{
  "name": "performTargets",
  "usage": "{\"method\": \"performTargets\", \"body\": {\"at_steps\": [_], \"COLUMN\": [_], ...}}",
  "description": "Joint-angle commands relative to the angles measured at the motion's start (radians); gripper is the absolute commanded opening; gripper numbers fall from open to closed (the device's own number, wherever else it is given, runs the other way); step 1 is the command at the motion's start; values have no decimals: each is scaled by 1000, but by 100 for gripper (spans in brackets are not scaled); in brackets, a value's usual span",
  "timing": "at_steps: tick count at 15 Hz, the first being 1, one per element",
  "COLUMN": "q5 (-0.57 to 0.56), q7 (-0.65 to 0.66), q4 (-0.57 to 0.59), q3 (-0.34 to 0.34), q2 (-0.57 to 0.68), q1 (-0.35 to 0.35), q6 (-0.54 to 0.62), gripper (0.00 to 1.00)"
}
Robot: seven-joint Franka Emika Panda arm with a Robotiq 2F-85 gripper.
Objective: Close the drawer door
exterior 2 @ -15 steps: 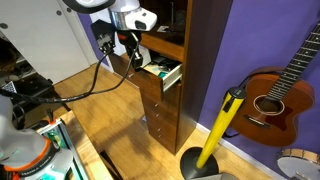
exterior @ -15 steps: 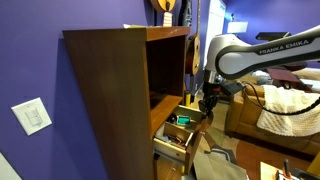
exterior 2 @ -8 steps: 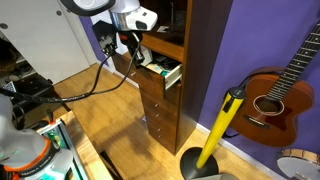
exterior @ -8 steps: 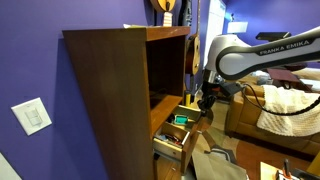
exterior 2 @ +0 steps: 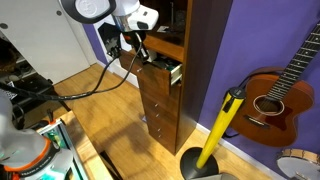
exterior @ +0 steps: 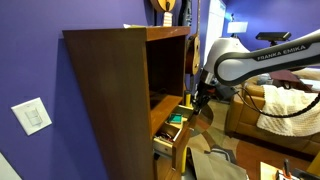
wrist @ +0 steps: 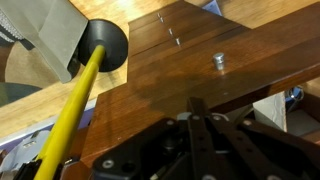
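**Gripper** (wrist: 196, 108): black Robotiq two-finger unit on a white Panda arm (exterior: 250, 62). In the wrist view the fingers converge to a single tip with nothing between them. The tip is close against the drawer front, above the knob; whether it touches cannot be told.

**Drawer door** (wrist: 190, 60): shallow drawer with a flat dark brown wood front, small round metal knob (wrist: 217, 61) and pale side walls. In both exterior views (exterior: 172, 146) (exterior 2: 162, 72) it stands partly out of the cabinet. Small items lie inside, too small to identify.

**Tall dark brown wooden cabinet** (exterior: 105, 95): holds the drawer below an open shelf recess.

**Yellow pole on a black round base** (exterior 2: 218, 128): stands on the floor beside the cabinet.

**Brown acoustic guitar** (exterior 2: 272, 95): hangs on the purple wall (exterior 2: 255, 35).
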Motion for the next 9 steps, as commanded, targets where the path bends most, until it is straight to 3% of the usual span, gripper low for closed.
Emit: {"method": "performTargets", "body": {"at_steps": [1, 9], "q5": [23, 23], "q7": [34, 94], "q4": [-32, -9], "q3": [8, 28], "q2": [36, 106], "q1": [5, 9], "q6": [102, 262], "gripper": [0, 0]}}
